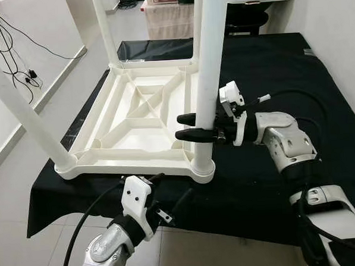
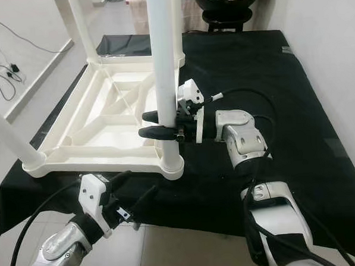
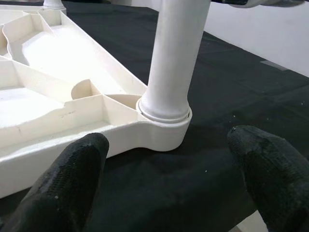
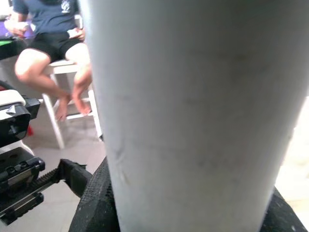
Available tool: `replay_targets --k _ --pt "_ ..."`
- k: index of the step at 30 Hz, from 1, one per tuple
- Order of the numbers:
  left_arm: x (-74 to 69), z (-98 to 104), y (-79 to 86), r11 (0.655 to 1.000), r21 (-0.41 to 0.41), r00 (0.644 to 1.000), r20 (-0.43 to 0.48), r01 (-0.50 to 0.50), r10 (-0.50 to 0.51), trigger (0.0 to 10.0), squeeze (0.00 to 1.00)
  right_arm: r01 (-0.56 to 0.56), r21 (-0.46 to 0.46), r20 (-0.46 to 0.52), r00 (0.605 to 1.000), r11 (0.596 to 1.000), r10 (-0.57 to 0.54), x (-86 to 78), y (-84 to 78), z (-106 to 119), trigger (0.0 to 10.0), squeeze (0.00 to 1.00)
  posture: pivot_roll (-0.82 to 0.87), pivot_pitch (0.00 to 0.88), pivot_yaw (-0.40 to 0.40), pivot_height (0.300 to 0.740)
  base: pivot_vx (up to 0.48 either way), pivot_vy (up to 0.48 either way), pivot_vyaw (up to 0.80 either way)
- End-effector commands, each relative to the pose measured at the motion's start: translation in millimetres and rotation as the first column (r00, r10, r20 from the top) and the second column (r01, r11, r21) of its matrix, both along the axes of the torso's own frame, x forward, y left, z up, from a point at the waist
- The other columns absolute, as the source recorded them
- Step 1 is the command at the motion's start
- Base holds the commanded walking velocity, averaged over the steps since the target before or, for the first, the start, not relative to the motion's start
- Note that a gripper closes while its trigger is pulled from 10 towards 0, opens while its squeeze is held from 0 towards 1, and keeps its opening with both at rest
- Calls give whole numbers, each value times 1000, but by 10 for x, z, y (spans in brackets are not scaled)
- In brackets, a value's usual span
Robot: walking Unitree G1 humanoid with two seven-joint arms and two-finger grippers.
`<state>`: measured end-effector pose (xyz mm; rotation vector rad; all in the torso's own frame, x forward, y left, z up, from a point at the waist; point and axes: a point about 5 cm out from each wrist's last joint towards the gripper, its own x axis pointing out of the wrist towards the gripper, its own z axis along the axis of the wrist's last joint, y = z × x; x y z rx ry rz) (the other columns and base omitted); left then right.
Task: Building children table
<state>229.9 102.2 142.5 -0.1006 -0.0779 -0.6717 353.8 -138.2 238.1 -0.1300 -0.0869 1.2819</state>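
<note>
A white plastic children's table [image 1: 135, 120] lies upside down on a black cloth [image 1: 269, 62]. Its near right leg [image 1: 212, 48] stands upright in the corner socket [image 3: 164, 128]. My right gripper [image 1: 183, 127] comes in from the right and is shut on this leg a little above the socket; the leg [image 4: 193, 111] is pressed close to the right wrist camera. My left gripper [image 1: 171, 190] hangs open just above the cloth's front edge, its fingers [image 3: 63, 188] pointing level at that same corner and apart from it.
Another leg [image 1: 21, 111] rises from the near left corner and a third [image 1: 106, 29] from the far corner. Cables [image 1: 12, 52] hang on the wall at the left. A person [image 4: 53, 34] sits on a white stool off to the left.
</note>
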Motion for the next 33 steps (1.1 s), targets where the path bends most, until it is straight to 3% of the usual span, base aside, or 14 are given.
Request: replay_targets --k 1,3,5,7,14,15,18,19,20,21,25,26,29,33 --pt "-8 -15 23 1000 5 1000 -11 -8 8 10000 0 105 -8 -49 993 994 -105 -3 -95 -162 0 0 21 163 15 740 0 0 0" --pt "-9 -14 33 1000 5 1000 -11 -9 9 10000 0 232 -23 -62 970 972 -233 -43 -114 -278 0 0 21 163 13 740 0 0 0" --pt "-1 -18 69 1000 10 1000 -12 -11 11 10000 0 644 -85 -62 758 760 -649 -105 -9 -589 0 0 16 158 13 740 0 0 0" --pt "5 -12 80 1000 12 1000 -12 -10 10 10000 0 712 -111 -121 683 693 -721 -289 155 -755 0 0 20 177 29 740 0 0 0" --pt "35 -23 82 1000 26 1000 -13 2 -2 10000 0 695 -114 -127 698 710 -704 -434 480 -804 0 0 21 149 34 740 0 0 0" --pt "48 -26 79 1000 23 1000 -12 -1 1 10000 0 675 -101 -131 719 731 -682 -334 509 -781 4706 0 16 146 34 740 0 0 0" --pt "52 -26 78 1000 21 1000 -10 -6 6 10000 0 677 -96 -131 718 730 -684 -303 506 -768 4706 0 16 145 35 740 0 0 0" --pt "57 -26 78 1000 19 1000 -9 -12 12 10000 0 664 -84 -136 731 743 -668 -281 516 -734 10000 0 19 140 34 740 0 0 0" --pt "57 -26 78 1000 19 1000 -9 -12 12 10000 0 664 -84 -136 731 743 -668 -281 516 -734 10000 0 19 140 34 740 0 0 0" --pt "61 -27 75 1000 18 1000 -9 -15 15 10000 0 607 -64 -141 780 792 -609 -257 550 -674 10000 1000 24 140 34 740 0 0 0" --pt "63 -28 70 1000 19 1000 -9 -12 12 10000 0 490 -68 -151 856 869 -494 -180 588 -536 10000 976 26 136 33 740 0 0 0" --pt "63 -29 66 1000 18 1000 -9 -9 9 10000 0 433 -63 -128 890 899 -438 -140 587 -458 10000 0 30 138 31 740 0 0 0" --pt "54 -27 54 1000 15 1000 -9 -6 6 10000 0 121 -64 -122 984 991 -128 -157 591 -314 10000 0 41 137 26 740 0 0 0" --pt "49 -27 51 1000 14 1000 -9 -7 7 10000 0 36 -96 -99 994 995 -46 -169 571 -304 10000 0 53 137 23 740 0 0 0"
